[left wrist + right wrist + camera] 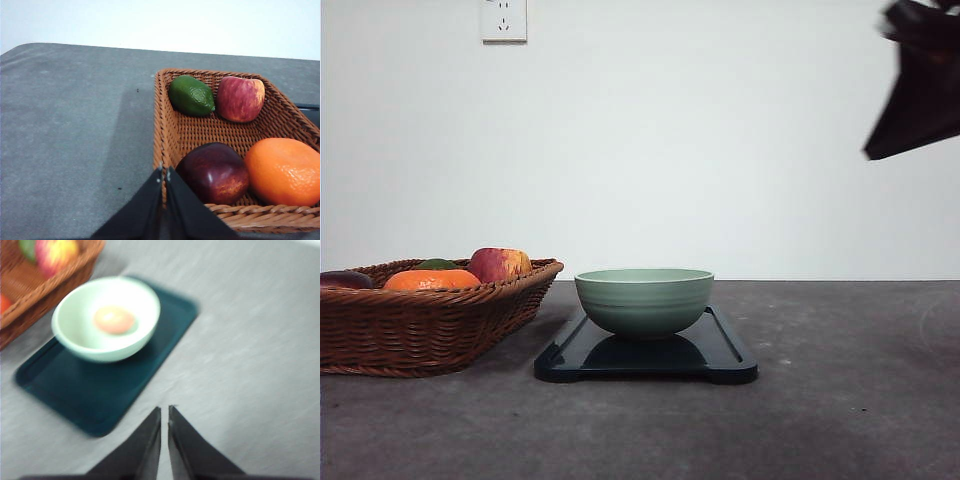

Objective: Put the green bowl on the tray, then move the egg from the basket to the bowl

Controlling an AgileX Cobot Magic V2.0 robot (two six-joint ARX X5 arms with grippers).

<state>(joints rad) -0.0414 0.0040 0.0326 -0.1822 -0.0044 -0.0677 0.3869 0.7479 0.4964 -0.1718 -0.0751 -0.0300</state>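
Observation:
The green bowl (pixel 643 298) stands upright on the dark tray (pixel 730 355) at the table's middle. In the right wrist view, which is blurred, the bowl (pixel 135 342) holds a small orange-brown egg (pixel 114 320) and the tray (pixel 95 395) lies under it. My right gripper (pixel 165 410) is shut and empty, raised above the table to the right of the tray. The wicker basket (pixel 420 325) sits to the left of the tray. My left gripper (pixel 164 172) is shut and empty, hovering over the near rim of the basket (pixel 165 130).
The basket holds a red-and-yellow apple (pixel 240 99), a green fruit (pixel 191 95), a dark red fruit (pixel 214 172) and an orange (pixel 284 171). My right arm (pixel 920 85) hangs high at the right. A wall socket (pixel 504 20) is behind.

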